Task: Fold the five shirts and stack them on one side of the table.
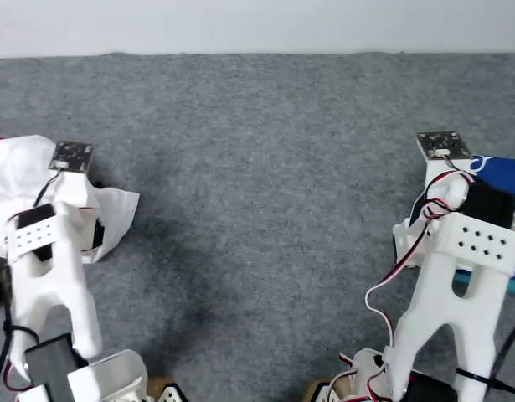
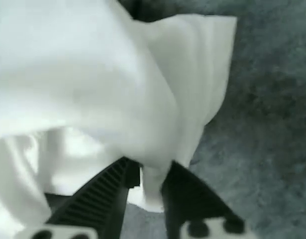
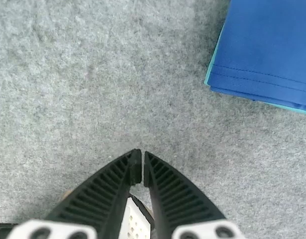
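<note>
- At the left edge of the table (image 1: 274, 167), I see the white shirt (image 1: 14, 167) lying loose and crumpled on the grey covering, one corner spread out toward the middle.
- My left arm (image 1: 48, 268) stands right over that heap in the high view, covering part of it.
- From the left wrist camera I read the left gripper (image 2: 149, 172) as clamped: a narrow fold of the white shirt (image 2: 93, 89) runs down between the two black fingers (image 2: 108, 194), and they pinch it from both sides.
- Past the pinch, the cloth hangs in soft folds over the grey surface.
- Over on the right edge, the blue shirt (image 1: 502, 174) lies folded flat, partly hidden behind my right arm (image 1: 458, 276).
- The right wrist camera gives me the blue shirt (image 3: 272, 45) with neat straight edges, and a teal layer (image 3: 209, 78) peeks out under it along the border.
- The right gripper (image 3: 143, 155) has its fingers pressed together with nothing between them, over bare grey covering, near the blue stack and not touching it.
</note>
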Robot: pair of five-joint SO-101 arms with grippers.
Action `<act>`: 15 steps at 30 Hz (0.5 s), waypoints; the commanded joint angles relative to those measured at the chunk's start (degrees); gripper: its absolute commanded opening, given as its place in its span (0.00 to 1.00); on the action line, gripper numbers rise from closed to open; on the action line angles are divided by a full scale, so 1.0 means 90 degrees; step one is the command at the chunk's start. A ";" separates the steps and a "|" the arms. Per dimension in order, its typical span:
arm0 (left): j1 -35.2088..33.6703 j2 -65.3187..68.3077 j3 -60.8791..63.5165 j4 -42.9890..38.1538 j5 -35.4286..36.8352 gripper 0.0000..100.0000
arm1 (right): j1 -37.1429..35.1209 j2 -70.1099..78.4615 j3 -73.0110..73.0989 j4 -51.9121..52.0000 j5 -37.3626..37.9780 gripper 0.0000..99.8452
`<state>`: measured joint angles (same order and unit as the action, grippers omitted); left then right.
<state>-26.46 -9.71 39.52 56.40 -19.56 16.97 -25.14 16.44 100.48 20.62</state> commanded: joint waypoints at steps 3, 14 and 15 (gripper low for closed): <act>0.0694 -0.0410 -0.0640 0.0449 0.0049 0.01 | -0.0054 -0.0532 -0.0078 0.0269 -0.0068 0.02; 0.2891 -0.2510 -0.2193 0.1582 0.1416 0.01 | -0.0054 -0.1324 -0.0078 0.0249 -0.0020 0.02; 0.3223 -0.2637 -0.2281 0.1582 0.1553 0.01 | -0.0054 -0.1343 -0.0078 0.0249 0.0020 0.02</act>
<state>-4.84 -28.00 23.60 70.37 -9.19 16.97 -35.25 16.44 100.48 20.62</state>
